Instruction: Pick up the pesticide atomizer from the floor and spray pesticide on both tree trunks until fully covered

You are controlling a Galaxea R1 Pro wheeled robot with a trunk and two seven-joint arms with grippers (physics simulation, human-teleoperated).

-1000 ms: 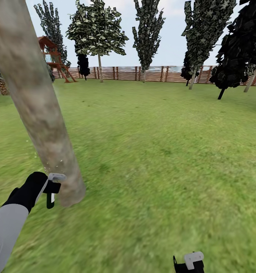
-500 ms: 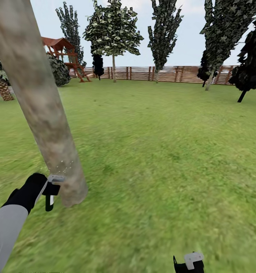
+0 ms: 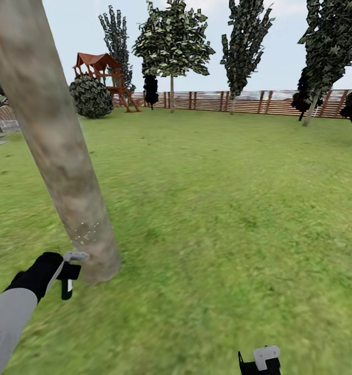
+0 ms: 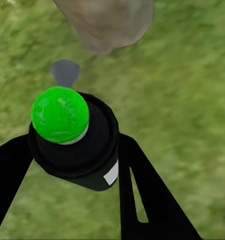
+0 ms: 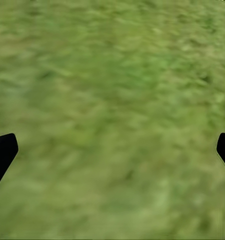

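A green lawn point(image 3: 222, 208) runs back to a brown slatted fence point(image 3: 249, 101), with a red-roofed play tower point(image 3: 100, 70) and a round bush point(image 3: 90, 96) at its far left corner and leafy trees point(image 3: 173, 39) along the fence line. At the lawn's near left, a thick pale tree trunk point(image 3: 56, 146) leans across the head view, with fine white specks of spray point(image 3: 87, 232) low on its bark. Just beside its base, the left gripper point(image 3: 69, 273) is clamped around the dark sprayer bottle point(image 3: 67, 286). The left wrist view adds the bottle's green top point(image 4: 60, 114) and white label between the two black fingers point(image 4: 142, 190), the trunk's foot just beyond. To the right, open grass stretches unobstructed. At the near right edge sits the right gripper point(image 3: 260, 362); its wrist view shows the fingertips point(image 5: 2, 152) spread wide over bare grass point(image 5: 112, 120).
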